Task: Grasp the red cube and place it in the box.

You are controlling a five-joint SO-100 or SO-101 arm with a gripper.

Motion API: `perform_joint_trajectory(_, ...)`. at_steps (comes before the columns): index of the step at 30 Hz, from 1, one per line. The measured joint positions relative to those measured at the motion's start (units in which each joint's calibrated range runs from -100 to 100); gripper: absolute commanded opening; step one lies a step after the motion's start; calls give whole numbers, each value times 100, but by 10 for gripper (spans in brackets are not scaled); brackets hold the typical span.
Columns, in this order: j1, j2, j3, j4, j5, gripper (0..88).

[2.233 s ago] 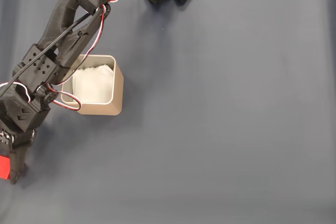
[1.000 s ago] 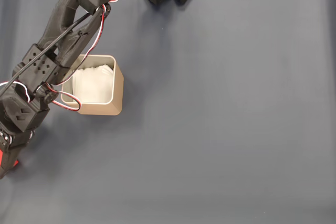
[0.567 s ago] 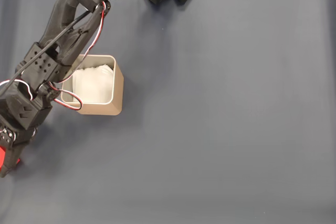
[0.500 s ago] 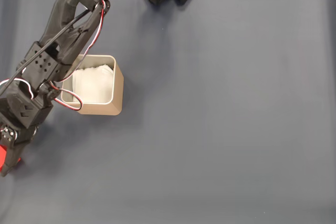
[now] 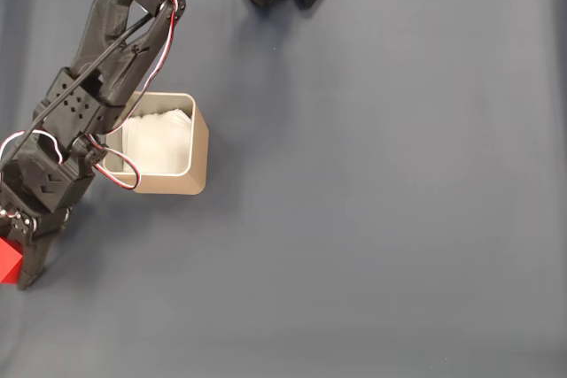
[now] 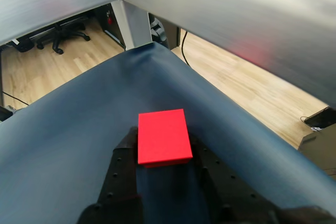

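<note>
Surface: dark blue cloth [image 5: 381,219] on the table; wood floor [image 6: 252,87] beyond its corner in wrist view.
Claw: gripper [image 6: 163,153] closed on the red cube [image 6: 163,136], gripping 2 opposite faces.
Cube place: far left edge of fixed view [image 5: 9,262], approx 7 o'clock from the box [image 5: 200,143], well apart.
Handling: looks light, stiff, matte, prob. not slippery; flat sides are best to hold.

No readable text, label, brand or number anywhere.
</note>
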Motion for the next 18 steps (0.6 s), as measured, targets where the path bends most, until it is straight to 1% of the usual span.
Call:
perform_joint_trajectory(3, 0, 0, 36, -32, -20, 211)
perform_joint_trajectory(9, 0, -71, 46, -32, 49, 140)
perform_joint_trajectory(18, 0, -508, 546, 57, 24, 106)
